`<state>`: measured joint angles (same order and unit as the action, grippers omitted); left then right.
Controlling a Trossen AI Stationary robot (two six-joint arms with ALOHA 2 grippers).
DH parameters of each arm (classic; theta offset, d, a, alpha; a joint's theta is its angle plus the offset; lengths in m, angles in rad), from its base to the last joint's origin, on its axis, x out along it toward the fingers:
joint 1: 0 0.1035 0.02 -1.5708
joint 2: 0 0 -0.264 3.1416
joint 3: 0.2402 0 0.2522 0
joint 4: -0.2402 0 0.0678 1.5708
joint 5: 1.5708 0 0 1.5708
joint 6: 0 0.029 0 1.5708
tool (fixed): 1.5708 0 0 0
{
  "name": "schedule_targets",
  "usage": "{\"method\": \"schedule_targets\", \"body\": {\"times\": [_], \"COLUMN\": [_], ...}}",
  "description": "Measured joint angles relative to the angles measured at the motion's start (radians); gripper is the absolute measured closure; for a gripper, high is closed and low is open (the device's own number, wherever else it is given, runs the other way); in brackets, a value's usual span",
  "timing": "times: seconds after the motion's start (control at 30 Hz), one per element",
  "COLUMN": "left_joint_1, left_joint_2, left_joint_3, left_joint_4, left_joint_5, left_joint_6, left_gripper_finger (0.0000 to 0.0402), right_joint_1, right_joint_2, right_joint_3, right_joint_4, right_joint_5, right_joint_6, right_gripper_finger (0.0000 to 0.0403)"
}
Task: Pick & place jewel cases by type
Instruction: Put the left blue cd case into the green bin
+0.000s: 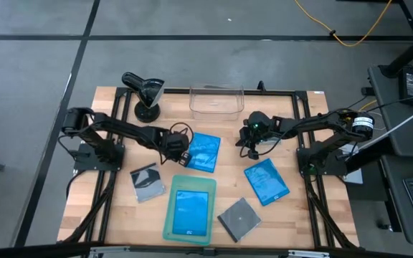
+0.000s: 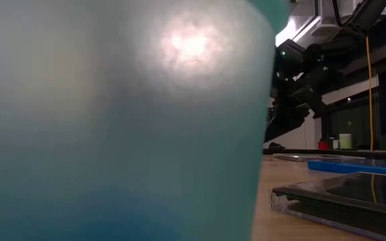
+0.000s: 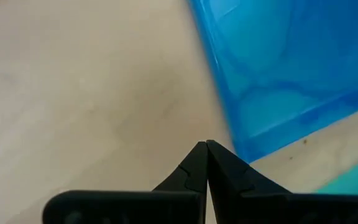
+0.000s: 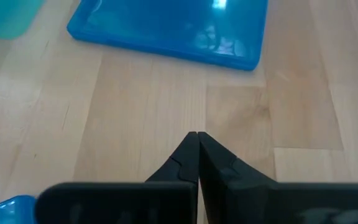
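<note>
Overhead arrangement of jewel cases on a wooden tabletop [image 1: 120, 215]. One blue case [image 1: 203, 151] lies at centre frame, just right of the left gripper [image 1: 180, 148], whose jaws are closed and empty. A second blue case [image 1: 266, 180] lies tilted at right of centre, below the right gripper [image 1: 252, 147], whose jaws are likewise closed on nothing. A third blue case [image 1: 191, 211] rests inside the pale green tray [image 1: 168, 222] at lower centre. One grey case [image 1: 147, 182] lies at left of the tray; another grey case [image 1: 238, 218] lies at its right. A clear bin [image 1: 216, 101] stands at upper centre, beside a black lamp-like fixture [image 1: 145, 93] at its left.
</note>
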<state>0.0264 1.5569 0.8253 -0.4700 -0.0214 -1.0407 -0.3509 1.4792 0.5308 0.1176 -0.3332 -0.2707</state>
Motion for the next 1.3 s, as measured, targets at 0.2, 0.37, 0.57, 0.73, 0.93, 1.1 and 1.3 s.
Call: {"method": "schedule_targets", "body": {"times": [0.2,0.37,0.57,0.73,0.93,1.1,1.3], "left_joint_1": [-0.039,-0.048,-0.03,-0.009,0.042,0.054,0.091], "left_joint_2": [0.043,0.089,0.144,0.153,0.153,0.142,0.147], "left_joint_3": [0.0,0.0,0.0,0.0,0.0,0.0,0.0], "left_joint_4": [0.028,0.117,0.221,0.277,0.318,0.23,0.229], "left_joint_5": [0.052,0.091,0.141,0.141,0.151,0.144,0.165], "left_joint_6": [-0.023,-0.022,-0.014,0.031,0.066,0.103,0.128], "left_gripper_finger": [0.04,0.0399,0.0399,0.04,0.0399,0.0399,0.04], "right_joint_1": [0.0,0.0,0.0,0.0,0.0,0.0,0.0], "right_joint_2": [0.0,0.0,0.0,0.0,0.0,0.0,0.008], "right_joint_3": [0.0,0.0,0.0,0.0,0.0,0.0,0.0], "right_joint_4": [0.004,0.003,-0.002,-0.01,-0.01,-0.011,-0.007], "right_joint_5": [0.0,0.0,0.0,0.0,0.0,0.0,0.0], "right_joint_6": [0.0,0.0,0.0,-0.001,-0.003,-0.003,-0.003], "right_gripper_finger": [0.0397,0.0397,0.0397,0.0397,0.0397,0.0397,0.0397]}}
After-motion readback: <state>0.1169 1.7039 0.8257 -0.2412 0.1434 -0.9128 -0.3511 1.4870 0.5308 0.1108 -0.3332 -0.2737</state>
